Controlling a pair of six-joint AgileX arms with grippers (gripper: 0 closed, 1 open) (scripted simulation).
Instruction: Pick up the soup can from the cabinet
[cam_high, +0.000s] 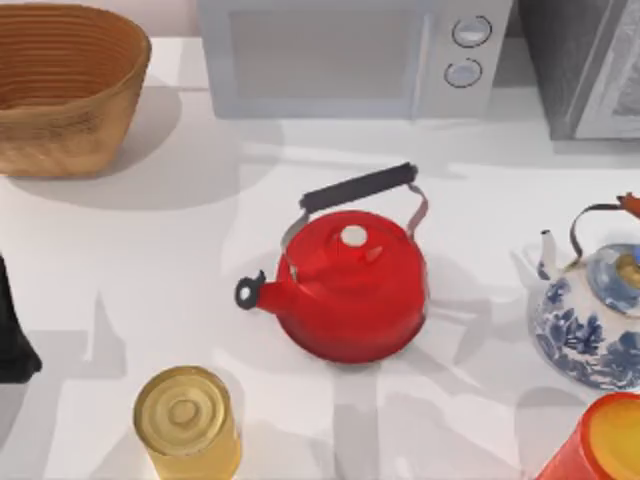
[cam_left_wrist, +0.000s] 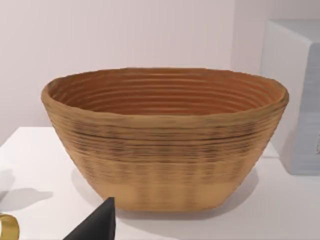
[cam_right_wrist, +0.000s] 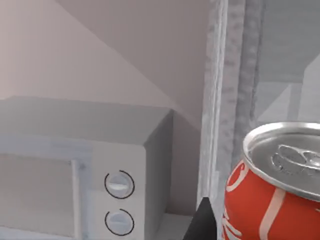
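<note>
The soup can (cam_right_wrist: 272, 192) is red with white lettering and a silver lid, and it sits very close in the right wrist view. One dark finger (cam_right_wrist: 202, 222) of my right gripper rests against its side, and the gripper holds it. From above, a different red object with a yellow top shows large at the front right corner, away from the grey cabinet (cam_high: 585, 65) at the back right. My left arm (cam_high: 12, 335) is a dark shape parked at the table's left edge.
A red kettle (cam_high: 350, 285) stands mid-table. To its right is a blue-and-white teapot (cam_high: 590, 320). A yellow can (cam_high: 186, 420) stands front left, a woven basket (cam_high: 65, 85) back left, and a grey microwave (cam_high: 350, 55) at the back.
</note>
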